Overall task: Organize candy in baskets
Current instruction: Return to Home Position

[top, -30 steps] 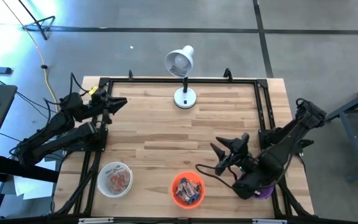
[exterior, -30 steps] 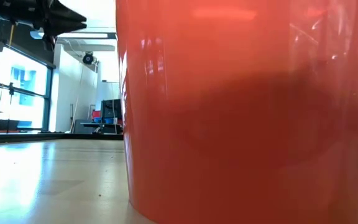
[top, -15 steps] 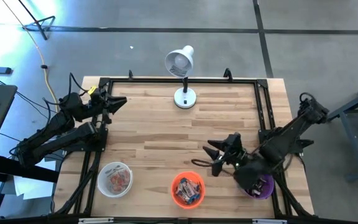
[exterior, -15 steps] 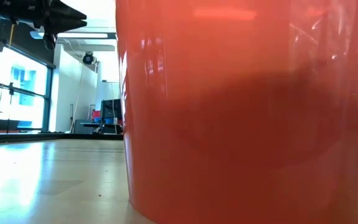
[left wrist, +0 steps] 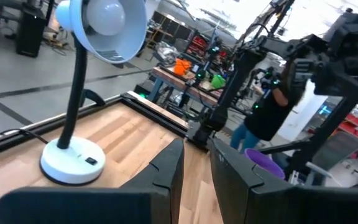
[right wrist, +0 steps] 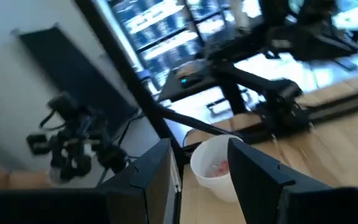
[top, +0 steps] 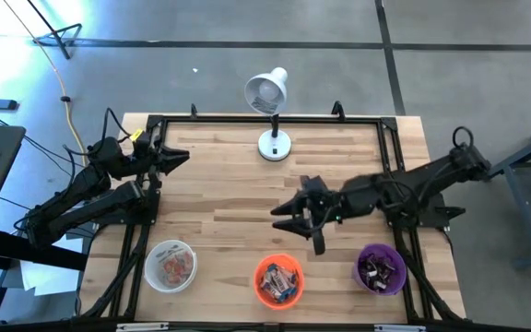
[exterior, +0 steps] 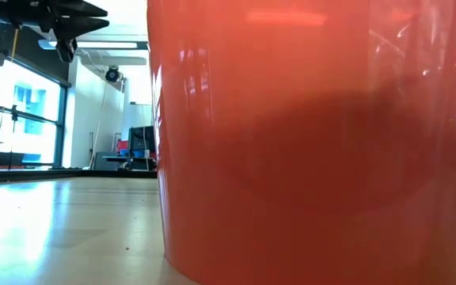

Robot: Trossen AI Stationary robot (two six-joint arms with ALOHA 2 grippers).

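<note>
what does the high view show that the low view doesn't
Only the high view: the white basket and purple basket, the candy inside the baskets, the lamp, and the right gripper, open over the middle of the table. Only the low view: the room beyond the table, with its windows. Both: the table and the orange basket, whose wall fills most of the low view. The dark shape at the low view's top left is probably the left gripper, parked at the table's left edge.
</note>
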